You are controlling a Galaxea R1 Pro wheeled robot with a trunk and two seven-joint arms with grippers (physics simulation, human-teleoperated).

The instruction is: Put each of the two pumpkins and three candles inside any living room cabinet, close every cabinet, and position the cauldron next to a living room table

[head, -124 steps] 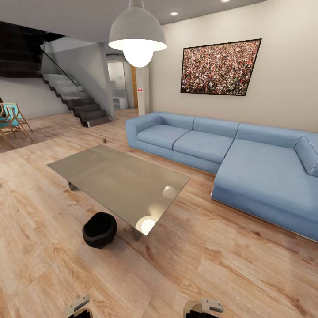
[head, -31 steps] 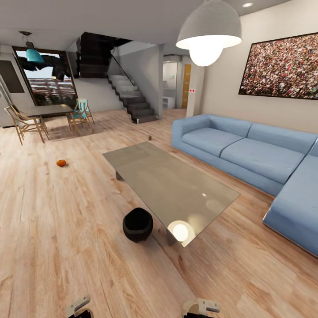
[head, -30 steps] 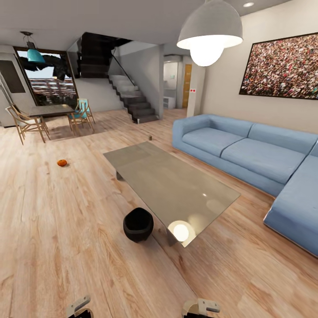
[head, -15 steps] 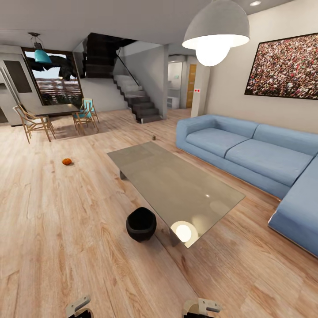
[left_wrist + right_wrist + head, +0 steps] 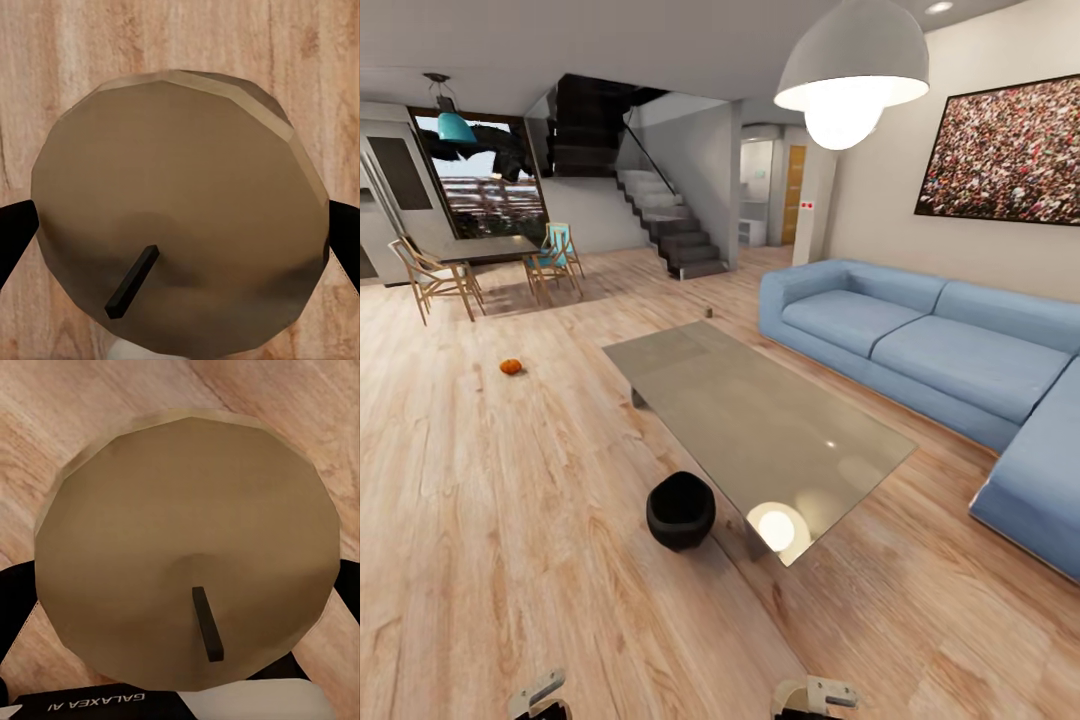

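Head cam: high, wide over room. Wrist cams: close, facing floor.

In the head view, the left arm and right arm sat low at the bottom edge, well apart, with just their pale end parts in sight. In its wrist view, the left gripper pointed down, its dark fingers pressed on opposite sides of a candle seen end-on. The right gripper also pointed down, with dark fingers clamped either side of the other candle and its white lettered body behind
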